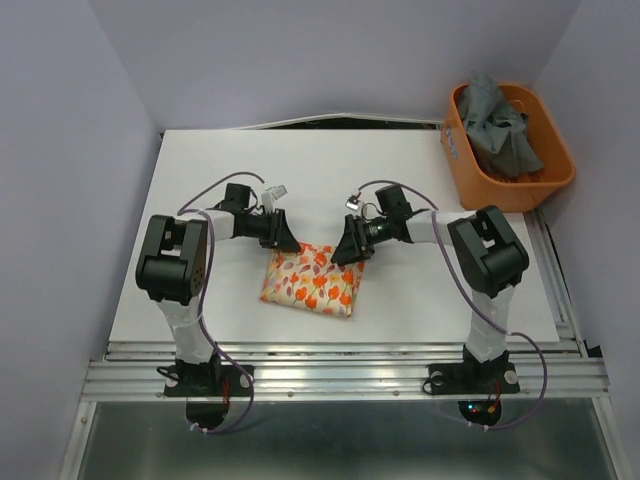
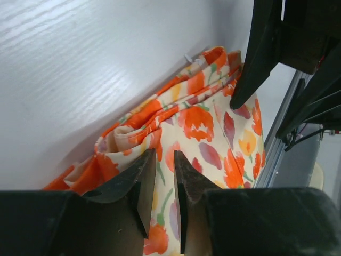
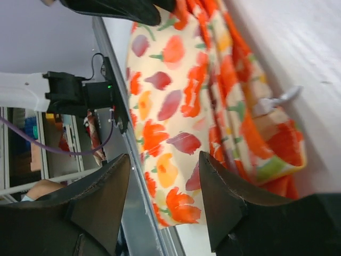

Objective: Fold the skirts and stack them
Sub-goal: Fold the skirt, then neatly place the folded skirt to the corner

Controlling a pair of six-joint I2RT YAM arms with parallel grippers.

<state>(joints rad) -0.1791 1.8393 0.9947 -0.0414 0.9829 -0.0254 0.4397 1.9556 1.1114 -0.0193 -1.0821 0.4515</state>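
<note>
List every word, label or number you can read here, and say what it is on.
No text can be read.
White label on the orange basket: too small to read.
White tag at the printed skirt edge: blurred, no lettering shows.

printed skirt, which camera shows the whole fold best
Top external: the printed skirt lies on the table with nearly all of its folded outline in frame. The left wrist view shows its bunched, layered edge and part of the top face close up; the right wrist view shows part of the top face and one folded edge.
</note>
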